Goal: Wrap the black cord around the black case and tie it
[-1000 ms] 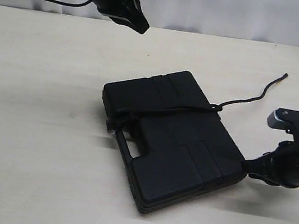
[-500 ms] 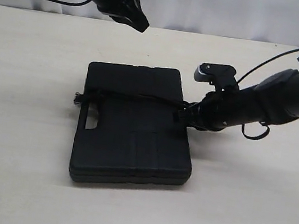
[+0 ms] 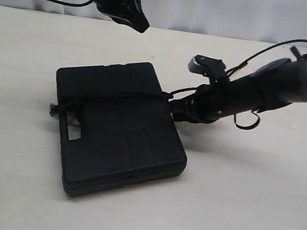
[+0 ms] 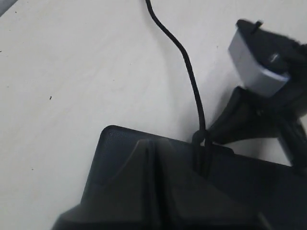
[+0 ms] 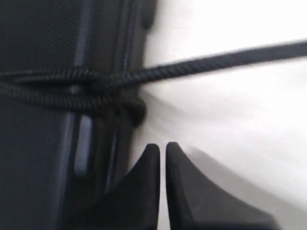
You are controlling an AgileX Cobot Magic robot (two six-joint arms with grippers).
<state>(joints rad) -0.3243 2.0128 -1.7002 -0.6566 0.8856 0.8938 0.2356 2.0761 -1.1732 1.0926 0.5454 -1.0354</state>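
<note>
The black case [image 3: 119, 127] lies flat on the table [image 3: 241, 222], a bit left of the middle. The black cord [image 3: 115, 96] goes across its top, from the handle side to the edge by the right arm. At the handle side a fuzzy tip [image 3: 53, 111] sticks out. At the other edge the cord is bunched into a knot [image 5: 122, 96] (the right wrist view shows it best). One long end runs off over the table.

The right gripper [image 5: 162, 146] sits just beside that knot. Its two sides are pressed together and pinch nothing. The left gripper [image 3: 137, 24] hangs up high at the back, well apart from the case. It is pressed together too, and empty.

So I think the wrapping is done and the knot looks made. What may be left is a tug to make it snug. I cannot tell how tight it is.
</note>
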